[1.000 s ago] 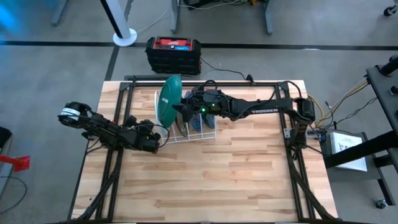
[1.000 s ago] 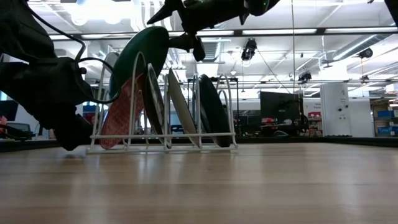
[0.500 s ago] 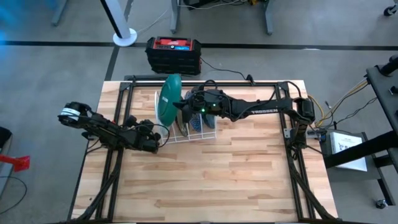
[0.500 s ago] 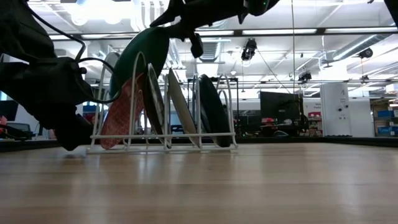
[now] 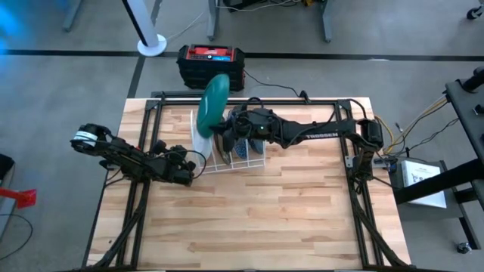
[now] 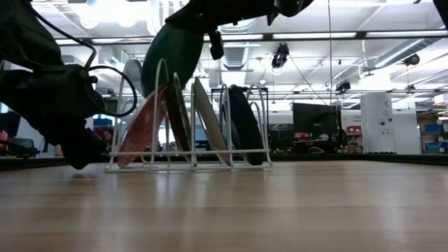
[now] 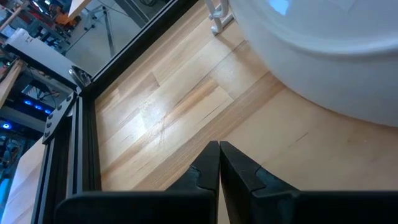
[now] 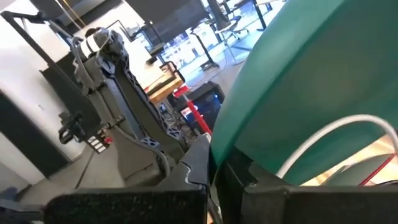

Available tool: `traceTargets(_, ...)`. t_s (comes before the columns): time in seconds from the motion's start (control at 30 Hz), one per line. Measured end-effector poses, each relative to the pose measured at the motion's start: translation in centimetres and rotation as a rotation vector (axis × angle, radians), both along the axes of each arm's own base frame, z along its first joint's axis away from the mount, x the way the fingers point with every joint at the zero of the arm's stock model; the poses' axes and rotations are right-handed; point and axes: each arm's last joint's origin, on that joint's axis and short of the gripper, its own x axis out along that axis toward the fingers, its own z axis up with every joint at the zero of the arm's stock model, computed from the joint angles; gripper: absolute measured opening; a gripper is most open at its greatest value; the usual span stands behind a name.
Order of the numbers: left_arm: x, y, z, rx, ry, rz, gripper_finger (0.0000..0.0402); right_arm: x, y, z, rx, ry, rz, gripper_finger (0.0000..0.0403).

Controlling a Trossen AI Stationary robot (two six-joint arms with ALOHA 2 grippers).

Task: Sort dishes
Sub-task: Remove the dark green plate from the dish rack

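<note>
A wooden surface is seen in a big bright room. Plates are stood in a white rack. The green plate is pinched above it by the right fingers. The left fingers are shut, empty, beside the rack.

The table held one white wire rack and six plates in all. One was a plain dark green plate, one a red-pink patterned plate, and four more plates stood in the rack's slots: one white plate at the left end, one dark-rimmed plate just beside the red-pink one, one pale greyish plate and one dark plate at the far end. There were two robot arms, each with one gripper, and one black-and-red box stood on the floor beyond the table.
</note>
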Motion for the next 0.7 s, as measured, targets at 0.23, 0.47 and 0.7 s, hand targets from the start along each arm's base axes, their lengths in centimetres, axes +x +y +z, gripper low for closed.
traceTargets(0.23,-0.1,0.0,0.0,0.001,0.011,0.000,0.0000,-1.1,0.7,2.5,-0.084,-0.063,0.017,0.0001)
traceTargets(0.47,-0.4,0.0,-0.1,-0.032,0.020,0.022,0.0000,-3.7,1.9,5.8,-0.188,-0.056,0.031,0.0000)
traceTargets(0.7,-0.3,-0.2,0.5,-0.107,0.052,0.065,0.0000,-6.8,3.5,7.5,-0.284,0.114,-0.063,0.0000)
